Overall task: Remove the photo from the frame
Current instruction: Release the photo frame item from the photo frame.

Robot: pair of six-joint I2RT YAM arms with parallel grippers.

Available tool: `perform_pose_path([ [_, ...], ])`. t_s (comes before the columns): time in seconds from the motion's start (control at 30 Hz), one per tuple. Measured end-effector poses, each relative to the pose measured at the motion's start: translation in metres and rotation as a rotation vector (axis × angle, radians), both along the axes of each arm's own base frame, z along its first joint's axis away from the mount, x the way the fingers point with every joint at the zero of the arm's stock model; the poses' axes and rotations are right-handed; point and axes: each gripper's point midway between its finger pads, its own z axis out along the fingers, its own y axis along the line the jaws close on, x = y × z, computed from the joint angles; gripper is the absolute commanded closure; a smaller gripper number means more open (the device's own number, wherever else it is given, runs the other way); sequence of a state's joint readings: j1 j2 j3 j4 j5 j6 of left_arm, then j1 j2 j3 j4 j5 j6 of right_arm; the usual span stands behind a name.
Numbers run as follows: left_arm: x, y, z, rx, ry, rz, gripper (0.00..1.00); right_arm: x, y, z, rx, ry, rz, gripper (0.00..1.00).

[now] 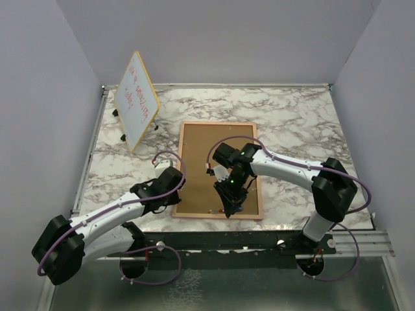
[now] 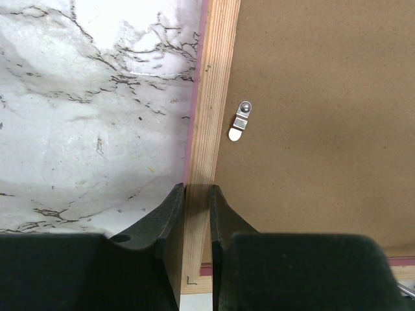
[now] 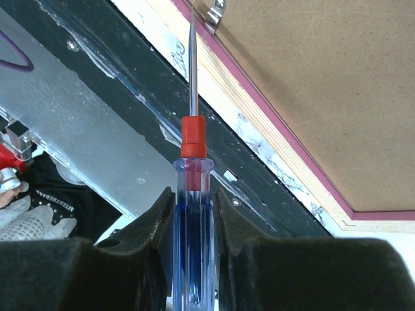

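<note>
While left gripper [image 2: 196, 189] clamps frame [image 2: 214, 78] edge, I hold screwdriver [image 3: 193, 139] in right gripper [image 3: 193, 194], tip beside metal clip [image 3: 218, 13].

One frame [image 1: 211, 162], one whiteboard [image 1: 137, 98], one screwdriver [image 3: 193, 136], two hands [image 2: 196, 192] [image 3: 193, 195].

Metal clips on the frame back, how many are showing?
2. One clip by the frame's left edge; another at its near edge, by the screwdriver tip. Others may be hidden.

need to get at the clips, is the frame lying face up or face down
Face down: the frame shows its brown back and a metal clip upward.
</note>
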State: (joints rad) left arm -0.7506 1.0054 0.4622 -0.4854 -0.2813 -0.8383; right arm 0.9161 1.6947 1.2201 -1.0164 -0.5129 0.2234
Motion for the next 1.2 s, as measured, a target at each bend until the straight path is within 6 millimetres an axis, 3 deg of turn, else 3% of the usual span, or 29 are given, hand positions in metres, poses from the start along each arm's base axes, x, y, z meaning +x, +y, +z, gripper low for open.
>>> perform_pose_path([
  [0.63,0.000,0.000,0.000,-0.008,-0.007,0.004,1.00,0.005,-0.002,-0.004,-0.041,-0.007,0.010,0.99],
  [1.2,0.000,0.000,0.001,-0.015,-0.013,0.008,1.00,0.004,-0.018,-0.001,-0.131,-0.015,0.004,0.99],
])
